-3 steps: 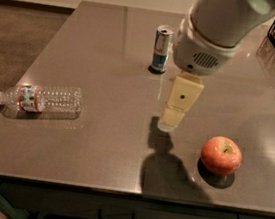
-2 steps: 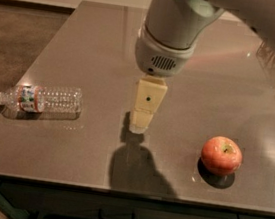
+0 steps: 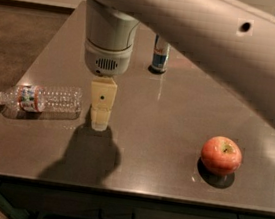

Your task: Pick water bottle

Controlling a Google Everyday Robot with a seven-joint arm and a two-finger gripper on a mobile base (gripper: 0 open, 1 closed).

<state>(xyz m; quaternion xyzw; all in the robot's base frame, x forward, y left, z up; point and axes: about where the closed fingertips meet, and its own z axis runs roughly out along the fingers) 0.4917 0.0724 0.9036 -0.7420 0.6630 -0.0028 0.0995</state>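
Observation:
The water bottle is a clear ribbed plastic bottle with a white cap and a red, white and green label. It lies on its side near the table's left edge, cap pointing left. My gripper hangs from the arm just right of the bottle's base, close above the tabletop. It holds nothing.
A red apple sits at the front right of the grey table. A slim blue-silver can stands at the back, partly hidden by my arm. The table's left edge drops to the brown floor.
My arm and gripper have moved left across the table, from near the apple to just beside the bottle's base. The bottle, can and apple have not moved.

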